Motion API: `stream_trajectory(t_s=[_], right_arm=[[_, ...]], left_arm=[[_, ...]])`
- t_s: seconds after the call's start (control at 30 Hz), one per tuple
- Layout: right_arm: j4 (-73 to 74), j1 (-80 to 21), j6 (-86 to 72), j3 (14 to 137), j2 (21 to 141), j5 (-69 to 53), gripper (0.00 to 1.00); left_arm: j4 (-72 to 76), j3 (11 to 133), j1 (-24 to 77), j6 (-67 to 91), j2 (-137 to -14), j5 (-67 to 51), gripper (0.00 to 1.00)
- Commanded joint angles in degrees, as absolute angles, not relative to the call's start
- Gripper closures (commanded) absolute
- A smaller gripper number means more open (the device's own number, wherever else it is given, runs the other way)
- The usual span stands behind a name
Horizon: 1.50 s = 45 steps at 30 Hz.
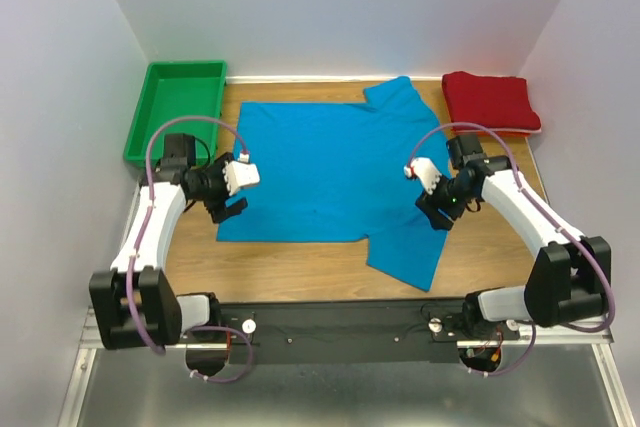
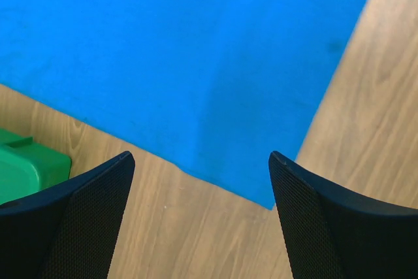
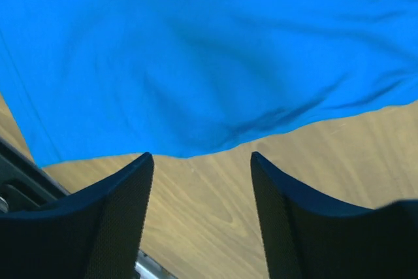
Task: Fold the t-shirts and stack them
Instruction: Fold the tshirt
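A bright blue short-sleeved cloth t-shirt lies spread flat across the middle of the light wooden table, one sleeve pointing to the far edge and the other to the near edge on the right. A dark red cloth t-shirt with a pale edge sits folded in the far right corner, apart from the blue one. The left arm rises from its base and bends inward at the wrist, so the left gripper hovers over the blue shirt's edge by its near left corner, fingers spread wide and holding nothing. A green plastic tray stands in the far left corner. The right arm arcs inward, its right gripper tipped down at the near sleeve's right edge, fingers parted and empty.
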State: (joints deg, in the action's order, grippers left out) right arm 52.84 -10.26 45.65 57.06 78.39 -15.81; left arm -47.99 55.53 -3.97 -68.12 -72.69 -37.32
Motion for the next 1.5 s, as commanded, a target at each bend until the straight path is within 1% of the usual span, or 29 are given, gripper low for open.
stream_trajectory(t_s=[0.0, 0.03, 0.07, 0.1, 0.2, 0.47, 0.53, 0.57, 0.63, 0.67, 0.73, 0.87, 0.9, 0.93, 1.33, 1.47], right_arm=[[48.96, -12.03, 49.39, 52.22, 75.67, -10.99, 0.35], [48.52, -12.30, 49.48, 51.25, 75.85, -10.81, 0.36], [48.17, -12.57, 49.74, 49.41, 75.85, -10.11, 0.39], [46.77, -12.83, 50.36, 48.09, 75.76, -9.59, 0.40], [44.66, -12.92, 50.71, 44.66, 75.67, -8.70, 0.41], [41.31, -13.44, 51.06, 42.45, 77.69, -7.82, 0.42], [39.56, -13.62, 51.15, 41.66, 78.48, -7.21, 0.48], [39.29, -13.80, 51.24, 41.40, 79.18, -6.77, 0.56], [39.02, -14.06, 51.76, 40.70, 79.72, -5.89, 0.63], [39.02, -14.24, 52.03, 40.35, 79.63, -5.45, 0.70], [39.02, -14.33, 52.12, 39.90, 79.28, -5.10, 0.75], [39.72, -14.68, 51.15, 40.16, 78.14, -4.84, 0.90], [40.07, -14.76, 50.98, 40.51, 78.13, -4.83, 0.98], [40.25, -14.77, 50.80, 40.69, 78.40, -4.92, 0.99], [40.78, -14.85, 50.71, 41.84, 79.54, -4.57, 1.00], [40.78, -14.85, 50.45, 41.75, 79.36, -4.22, 0.99]], left_arm=[[-45.35, 50.47, -3.78, -74.44, -67.68, -34.90, 0.10], [-45.26, 49.49, -3.87, -75.31, -67.68, -33.59, 0.10], [-44.22, 48.61, -3.78, -75.93, -67.68, -32.97, 0.12], [-43.60, 46.95, -3.78, -75.85, -67.59, -32.26, 0.14], [-42.54, 45.18, -3.78, -76.73, -68.02, -31.03, 0.16], [-42.36, 43.07, -3.87, -79.19, -69.78, -29.36, 0.18], [-42.36, 42.02, -3.78, -80.50, -70.40, -27.44, 0.19], [-42.45, 41.84, -3.87, -80.94, -71.36, -26.81, 0.21], [-43.06, 41.84, -3.78, -82.17, -72.59, -25.24, 0.25], [-43.94, 41.84, -3.87, -82.70, -73.12, -24.79, 0.28], [-44.47, 41.75, -3.78, -83.58, -74.09, -24.17, 0.31], [-45.18, 40.08, -3.52, -86.13, -73.66, -22.33, 0.39], [-44.83, 39.56, -3.34, -86.74, -73.04, -21.98, 0.41], [-44.56, 38.59, -3.25, -86.92, -72.78, -21.28, 0.41], [-40.44, 35.78, -2.90, -87.19, -75.93, -17.67, 0.41], [-39.29, 34.89, -2.81, -87.71, -76.90, -16.87, 0.53]])
